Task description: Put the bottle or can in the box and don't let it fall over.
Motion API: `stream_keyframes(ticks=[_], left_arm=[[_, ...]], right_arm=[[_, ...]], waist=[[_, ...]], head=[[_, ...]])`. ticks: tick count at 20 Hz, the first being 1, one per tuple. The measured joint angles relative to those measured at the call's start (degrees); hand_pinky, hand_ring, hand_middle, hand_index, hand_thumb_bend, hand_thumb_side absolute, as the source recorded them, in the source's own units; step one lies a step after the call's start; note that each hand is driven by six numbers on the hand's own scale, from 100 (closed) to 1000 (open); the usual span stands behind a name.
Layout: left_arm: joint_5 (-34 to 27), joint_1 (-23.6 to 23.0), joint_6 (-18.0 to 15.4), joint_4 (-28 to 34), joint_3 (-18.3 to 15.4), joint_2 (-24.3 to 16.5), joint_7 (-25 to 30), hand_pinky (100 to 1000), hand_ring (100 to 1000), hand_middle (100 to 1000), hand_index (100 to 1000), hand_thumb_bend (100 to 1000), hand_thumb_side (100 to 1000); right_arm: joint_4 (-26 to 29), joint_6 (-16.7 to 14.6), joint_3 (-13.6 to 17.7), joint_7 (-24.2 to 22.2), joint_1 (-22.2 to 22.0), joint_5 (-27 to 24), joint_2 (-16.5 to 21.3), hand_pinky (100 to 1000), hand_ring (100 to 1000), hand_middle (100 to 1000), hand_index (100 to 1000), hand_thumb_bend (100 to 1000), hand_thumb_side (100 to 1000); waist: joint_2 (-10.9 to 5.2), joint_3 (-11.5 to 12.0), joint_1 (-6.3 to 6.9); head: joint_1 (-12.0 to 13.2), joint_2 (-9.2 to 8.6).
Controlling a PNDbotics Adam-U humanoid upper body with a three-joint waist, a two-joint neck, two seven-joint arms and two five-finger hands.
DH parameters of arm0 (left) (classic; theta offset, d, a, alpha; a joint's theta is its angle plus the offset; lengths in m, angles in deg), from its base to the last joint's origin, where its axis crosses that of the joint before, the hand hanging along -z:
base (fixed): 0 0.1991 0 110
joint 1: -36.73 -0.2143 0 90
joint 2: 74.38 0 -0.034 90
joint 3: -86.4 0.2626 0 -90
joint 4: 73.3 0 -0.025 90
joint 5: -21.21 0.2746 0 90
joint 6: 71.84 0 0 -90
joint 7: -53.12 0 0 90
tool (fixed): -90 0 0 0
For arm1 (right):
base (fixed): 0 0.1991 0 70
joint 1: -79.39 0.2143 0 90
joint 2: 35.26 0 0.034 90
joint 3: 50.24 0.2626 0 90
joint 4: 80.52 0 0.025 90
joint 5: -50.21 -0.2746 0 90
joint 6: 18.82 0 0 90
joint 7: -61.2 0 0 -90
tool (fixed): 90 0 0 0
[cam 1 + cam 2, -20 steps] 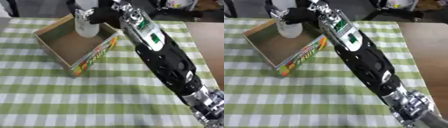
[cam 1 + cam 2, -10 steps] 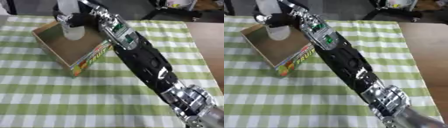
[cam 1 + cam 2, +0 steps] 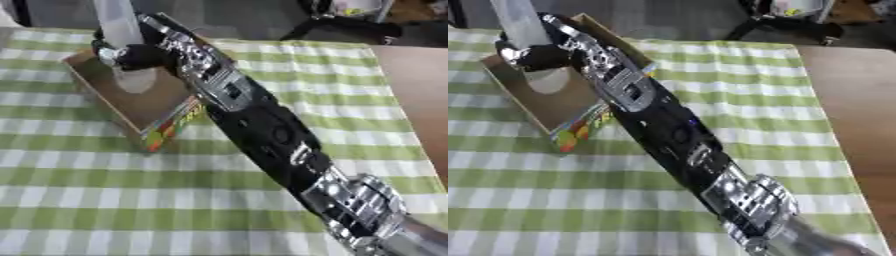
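Observation:
A pale, translucent bottle (image 3: 122, 47) stands upright inside the open cardboard box (image 3: 144, 107), its base near the box floor. My right hand (image 3: 131, 56) is curled round the bottle's middle, the arm reaching in from the lower right across the box's near right wall. The box has a fruit print on its front side (image 3: 171, 130). The bottle's top runs out of the picture. My left hand shows in neither view.
A green and white checked cloth (image 3: 105, 200) covers the table. A bare brown tabletop (image 3: 416, 100) lies at the right. Dark objects (image 3: 350, 27) sit beyond the far edge.
My right hand has carried the bottle leftward and down into the box. The camera has hardly shifted, so the rest of the scene sits much the same.

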Motion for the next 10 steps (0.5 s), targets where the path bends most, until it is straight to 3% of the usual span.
stream_keyframes(ticks=[1,3,10], left_arm=[[0.0,0.0,0.0,0.0,0.0,0.0,0.0,944,841,945,857,118,849],[0.0,0.0,0.0,0.0,0.0,0.0,0.0,944,841,945,857,117,851],[0.0,0.0,0.1,0.0,0.0,0.0,0.2,944,841,944,857,115,849]], right_arm=[[0.0,-1.2,-0.1,-1.5,0.0,1.2,0.0,1000,1000,1000,1000,100,541],[-0.1,-3.4,-0.1,-4.2,0.0,4.3,0.0,1000,1000,1000,1000,100,627],[-2.3,-6.5,0.9,-9.5,-0.1,12.7,0.0,1000,1000,1000,1000,100,638]], waist=[[0.00,0.0,0.00],[0.00,0.0,0.00],[0.02,0.0,0.00]], head=[[0.0,-0.02],[0.0,-0.06],[0.0,-0.21]])
